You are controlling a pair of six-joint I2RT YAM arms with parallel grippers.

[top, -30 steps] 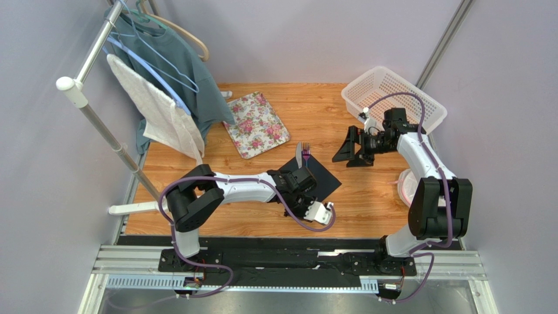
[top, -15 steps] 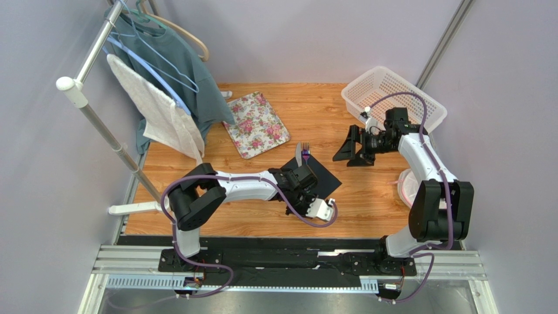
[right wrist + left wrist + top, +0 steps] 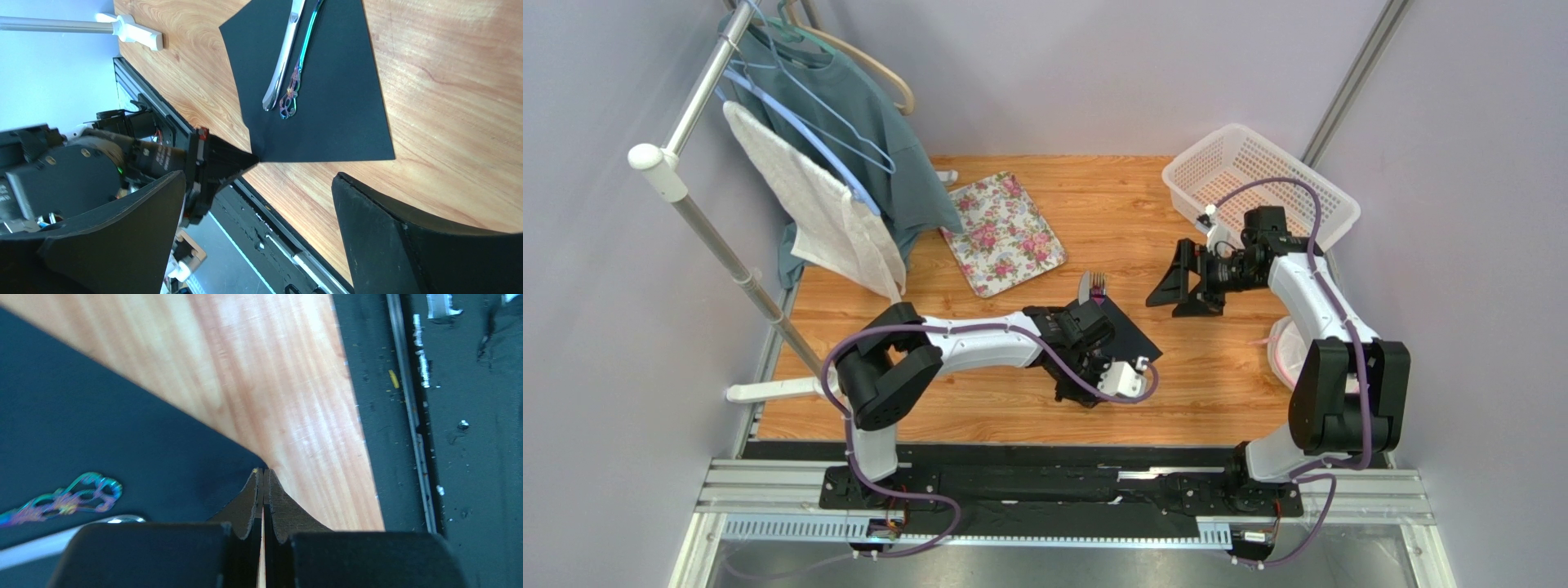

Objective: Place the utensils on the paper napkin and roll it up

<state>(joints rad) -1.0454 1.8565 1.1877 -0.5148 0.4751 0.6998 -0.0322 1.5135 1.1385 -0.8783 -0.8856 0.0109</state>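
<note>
The black paper napkin (image 3: 1133,333) lies mid-table as a diamond. On its far part rest the purple fork (image 3: 1096,284) and the pale grey knife (image 3: 1082,290), side by side. From the right wrist view the knife (image 3: 283,58) and fork (image 3: 299,76) lie lengthwise on the napkin (image 3: 331,116). My left gripper (image 3: 1097,355) is shut on the napkin's near corner (image 3: 255,467), fingertips (image 3: 256,490) pressed together; the fork's handle end (image 3: 67,499) shows beside them. My right gripper (image 3: 1185,284) hangs open to the right of the napkin, nothing between its fingers (image 3: 380,226).
A floral tray (image 3: 1004,233) lies at the back left and a white basket (image 3: 1259,178) at the back right. A rack with a shirt and towel (image 3: 830,184) stands on the left, its white foot (image 3: 768,392) on the table. The table's near edge and black rail (image 3: 393,416) lie close to the left gripper.
My left gripper has gone from partly open to shut at the napkin's near corner. The right arm has barely moved.
</note>
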